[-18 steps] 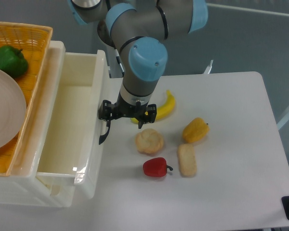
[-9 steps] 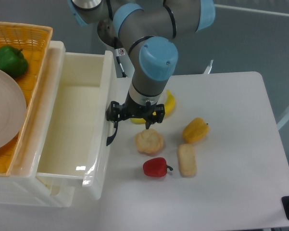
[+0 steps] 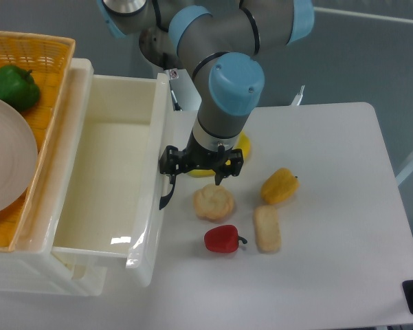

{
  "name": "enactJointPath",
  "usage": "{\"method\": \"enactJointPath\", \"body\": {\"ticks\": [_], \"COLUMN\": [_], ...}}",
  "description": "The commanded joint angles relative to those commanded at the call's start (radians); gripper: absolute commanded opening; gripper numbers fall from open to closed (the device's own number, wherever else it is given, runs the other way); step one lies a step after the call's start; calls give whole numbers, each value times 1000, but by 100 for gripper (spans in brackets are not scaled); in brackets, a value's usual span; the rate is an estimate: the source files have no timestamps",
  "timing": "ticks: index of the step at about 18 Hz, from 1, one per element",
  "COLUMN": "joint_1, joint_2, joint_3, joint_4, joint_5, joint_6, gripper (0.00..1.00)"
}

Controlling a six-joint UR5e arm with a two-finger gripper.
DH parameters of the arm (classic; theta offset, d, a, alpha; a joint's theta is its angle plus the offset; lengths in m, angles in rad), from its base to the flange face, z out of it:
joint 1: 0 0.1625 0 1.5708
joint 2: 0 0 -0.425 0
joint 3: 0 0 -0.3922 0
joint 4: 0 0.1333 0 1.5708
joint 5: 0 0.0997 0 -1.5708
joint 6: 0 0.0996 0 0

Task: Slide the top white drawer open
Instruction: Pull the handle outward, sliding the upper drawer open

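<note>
The top white drawer (image 3: 106, 179) stands pulled far out to the right, its inside bare. Its curved black handle (image 3: 167, 195) hangs on the front wall. My gripper (image 3: 192, 174) points down just right of that wall. The left fingertip (image 3: 168, 167) sits at the handle's top end, behind the bar. The other fingertip (image 3: 217, 178) hangs well apart from it, over the table above a bread roll. The jaws look spread, with only the left finger touching the handle.
An orange basket (image 3: 34, 49) on the cabinet holds a green pepper (image 3: 12, 86) and a plate (image 3: 7, 158). On the table lie a bread roll (image 3: 214, 202), red pepper (image 3: 223, 238), yellow pepper (image 3: 279, 185), loaf (image 3: 266, 228) and a banana (image 3: 243, 147) under the arm. The lower drawer (image 3: 72, 275) shows below.
The gripper has moved right with the handle, and the drawer front has slid further out to the right. The items on the table have stayed in place.
</note>
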Motion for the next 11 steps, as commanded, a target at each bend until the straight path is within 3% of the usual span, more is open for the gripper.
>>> {"method": "enactJointPath", "body": {"ticks": [11], "joint_1": [15], "joint_2": [-20], "joint_3": [18], "joint_4": [5], "joint_5": [-2], "joint_6": [2], "gripper": [100]}}
